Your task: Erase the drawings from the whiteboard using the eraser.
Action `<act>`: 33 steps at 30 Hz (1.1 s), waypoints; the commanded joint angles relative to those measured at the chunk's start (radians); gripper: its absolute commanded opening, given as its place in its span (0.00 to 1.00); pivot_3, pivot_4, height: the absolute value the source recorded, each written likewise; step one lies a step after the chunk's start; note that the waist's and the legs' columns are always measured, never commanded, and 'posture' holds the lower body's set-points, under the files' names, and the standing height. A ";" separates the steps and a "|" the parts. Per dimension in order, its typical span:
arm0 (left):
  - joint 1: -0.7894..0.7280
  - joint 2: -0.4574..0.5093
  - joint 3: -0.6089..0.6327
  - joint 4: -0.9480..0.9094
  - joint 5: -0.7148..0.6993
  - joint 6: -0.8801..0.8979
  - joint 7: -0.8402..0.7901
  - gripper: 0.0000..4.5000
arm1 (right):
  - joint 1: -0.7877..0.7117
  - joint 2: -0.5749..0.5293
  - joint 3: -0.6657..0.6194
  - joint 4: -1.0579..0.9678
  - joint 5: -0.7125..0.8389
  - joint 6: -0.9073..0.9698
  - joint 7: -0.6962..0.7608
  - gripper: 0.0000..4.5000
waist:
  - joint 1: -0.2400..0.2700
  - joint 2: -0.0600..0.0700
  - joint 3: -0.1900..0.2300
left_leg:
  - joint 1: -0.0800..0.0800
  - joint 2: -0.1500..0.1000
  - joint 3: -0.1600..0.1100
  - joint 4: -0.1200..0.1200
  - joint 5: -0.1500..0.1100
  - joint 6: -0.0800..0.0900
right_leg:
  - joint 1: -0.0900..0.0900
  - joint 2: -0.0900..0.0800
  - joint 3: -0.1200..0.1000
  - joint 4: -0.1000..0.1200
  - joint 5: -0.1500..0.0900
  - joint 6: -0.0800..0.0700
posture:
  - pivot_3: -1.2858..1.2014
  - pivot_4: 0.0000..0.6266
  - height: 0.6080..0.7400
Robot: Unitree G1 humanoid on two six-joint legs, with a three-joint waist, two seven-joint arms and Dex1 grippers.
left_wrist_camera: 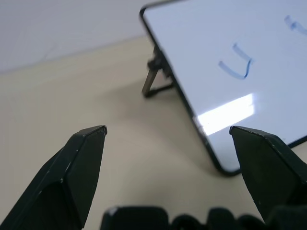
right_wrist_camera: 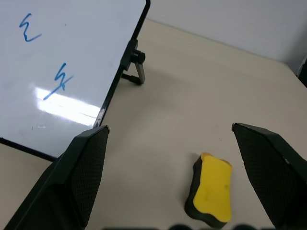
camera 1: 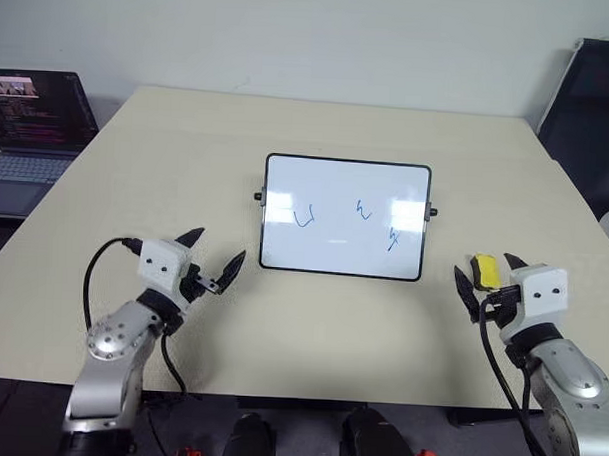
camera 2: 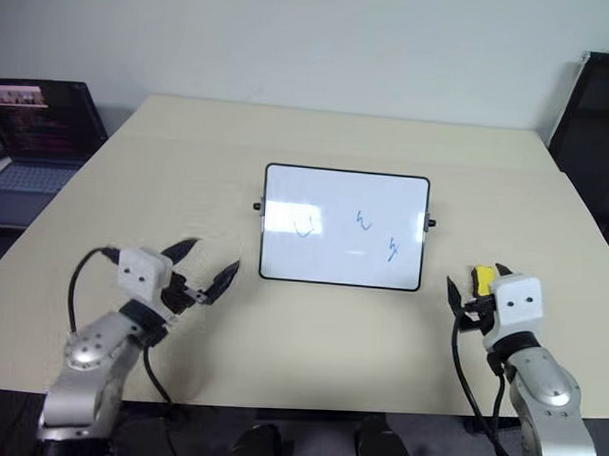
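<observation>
The whiteboard (camera 1: 346,179) stands propped at the middle of the tan table (camera 1: 167,153). Three blue drawings sit on it: a squiggle on the left (camera 1: 305,219), one in the middle (camera 1: 363,210) and one lower right (camera 1: 393,237). The yellow eraser (right_wrist_camera: 211,191) with its dark side lies flat on the table right of the board. My right gripper (camera 1: 488,277) is open just in front of the eraser, which lies apart from both fingers. Left of the board's near corner, my left gripper (camera 1: 216,253) is open and empty, pointing toward the board (left_wrist_camera: 240,57).
An open laptop (camera 1: 33,128) sits off the table's far left side. A dark chair (camera 1: 594,108) stands beyond the right edge. The table's front edge runs just under both arms.
</observation>
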 commanded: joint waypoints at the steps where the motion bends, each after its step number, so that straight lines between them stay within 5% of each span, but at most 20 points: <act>1: -0.097 0.087 -0.040 0.012 -0.056 -0.019 -0.184 1.00 | -0.040 -0.005 -0.023 -0.090 0.072 0.117 -0.002 0.99 | 0.000 0.000 0.000 | 0.000 0.000 0.000 0.000 0.000 0.000 | 0.000 0.000 0.000 0.000 0.000 0.000 | 0.52 0.24 1.00; 8: -0.344 0.157 -0.150 0.067 -0.144 0.098 -0.428 1.00 | -0.173 -0.017 -0.046 -0.131 0.130 0.469 -0.085 0.99 | 0.001 0.001 0.001 | -0.002 0.000 0.000 -0.001 0.000 0.000 | -0.001 0.000 -0.001 0.000 0.000 0.000 | 0.52 0.24 1.00; 16: -0.564 0.147 -0.273 0.076 -0.179 0.218 -0.596 1.00 | -0.324 -0.011 -0.123 0.017 0.118 0.613 -0.150 0.99 | -0.002 0.002 0.002 | -0.004 0.000 -0.001 -0.001 0.000 0.000 | -0.002 0.001 -0.002 0.000 -0.001 0.002 | 0.52 0.24 1.00; 33: -0.726 0.003 -0.324 0.364 -0.105 0.112 -0.668 1.00 | -0.398 -0.027 -0.123 0.396 0.062 0.396 -0.123 0.99 | -0.003 0.010 0.006 | -0.006 0.000 -0.004 -0.001 0.000 0.001 | -0.003 0.002 -0.003 0.002 0.001 0.007 | 0.52 0.24 1.00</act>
